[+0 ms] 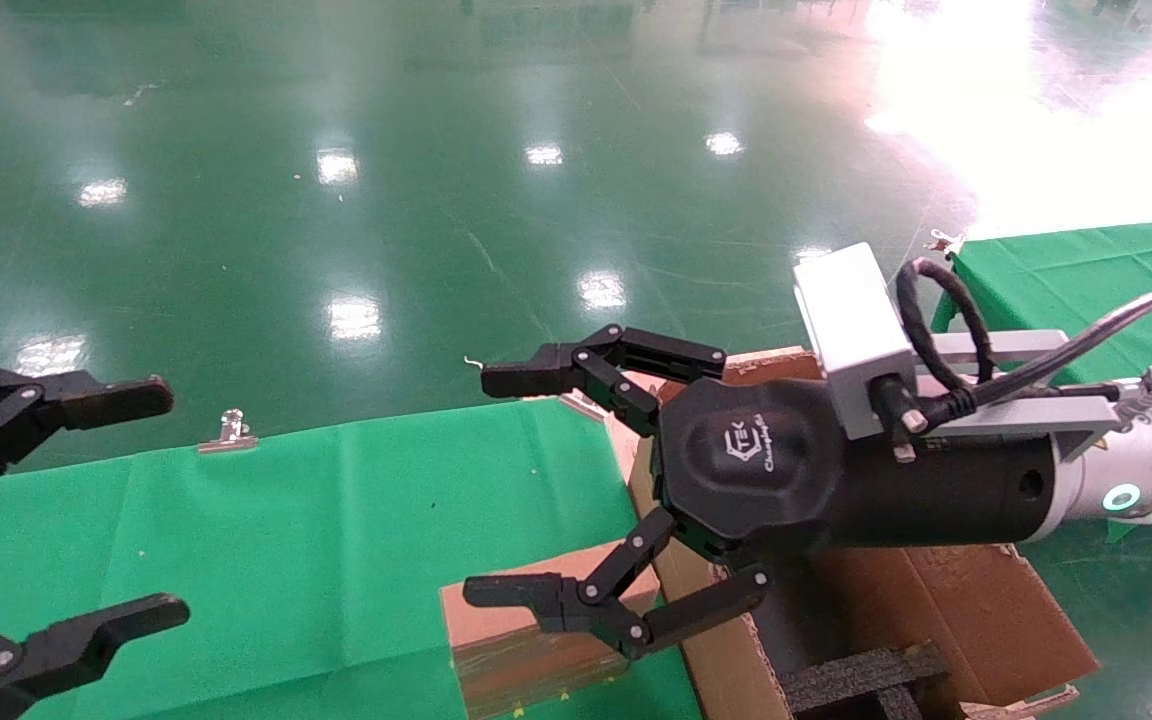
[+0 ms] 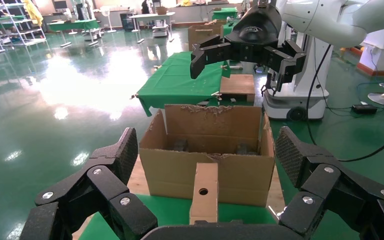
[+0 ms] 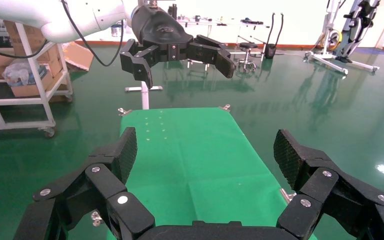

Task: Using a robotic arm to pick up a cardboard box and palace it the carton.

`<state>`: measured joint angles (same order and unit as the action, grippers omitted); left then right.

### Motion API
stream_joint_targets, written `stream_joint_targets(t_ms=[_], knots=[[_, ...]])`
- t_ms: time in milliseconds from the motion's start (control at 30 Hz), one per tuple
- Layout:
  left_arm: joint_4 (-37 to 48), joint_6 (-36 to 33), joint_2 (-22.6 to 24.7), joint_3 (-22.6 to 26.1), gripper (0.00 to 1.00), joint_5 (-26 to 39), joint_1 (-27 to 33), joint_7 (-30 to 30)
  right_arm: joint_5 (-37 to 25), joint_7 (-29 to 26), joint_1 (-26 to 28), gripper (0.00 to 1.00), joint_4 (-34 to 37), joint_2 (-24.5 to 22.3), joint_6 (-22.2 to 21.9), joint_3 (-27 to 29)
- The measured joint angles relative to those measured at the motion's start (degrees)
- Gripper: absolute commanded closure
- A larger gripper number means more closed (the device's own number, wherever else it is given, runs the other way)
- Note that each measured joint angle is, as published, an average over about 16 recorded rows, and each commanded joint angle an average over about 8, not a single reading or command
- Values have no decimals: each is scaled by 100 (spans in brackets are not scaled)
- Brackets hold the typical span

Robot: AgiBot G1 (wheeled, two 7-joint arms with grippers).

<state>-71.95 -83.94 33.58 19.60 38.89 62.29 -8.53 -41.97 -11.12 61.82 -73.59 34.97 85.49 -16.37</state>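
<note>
The small brown cardboard box [image 1: 511, 655] stands on edge on the green table, right beside the carton [image 1: 976, 610]. In the left wrist view the cardboard box [image 2: 203, 192] shows a round hole, with the carton [image 2: 207, 167] just behind it. The white robotic arm's right gripper [image 1: 481, 485] hangs open over the table above the box and the carton's near edge, holding nothing. In its own view the right gripper [image 3: 205, 150] frames only bare green cloth. My left gripper [image 1: 171, 500] stands open at the far left, facing the box from a distance, and its own view shows the left gripper [image 2: 207, 155] empty.
The green-clothed table [image 1: 316, 520] has a metal clip [image 1: 228, 432] on its far edge. Black foam inserts [image 1: 866, 685] sit inside the carton. A second green table [image 1: 1066, 270] stands at the right, and glossy green floor lies beyond.
</note>
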Motion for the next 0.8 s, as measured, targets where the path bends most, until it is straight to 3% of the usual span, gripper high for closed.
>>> stream_joint_targets(t_ms=[367,400,633,667,800], knots=[[0,0,0,0,0,0,0,0,0,0,0,0,0,0,0,0],[0,0,0,0,5,0,0,0,0,0,0,0,0,0,0,0],[0,0,0,0,91,0,0,0,1,2,-2,0,0,0,1,2],[0,0,0,0,99,0,0,0,0,2,-2,0,0,0,1,2],[0,0,0,0,100,0,0,0,-16,0,-1,0,5,-8,4,-4]])
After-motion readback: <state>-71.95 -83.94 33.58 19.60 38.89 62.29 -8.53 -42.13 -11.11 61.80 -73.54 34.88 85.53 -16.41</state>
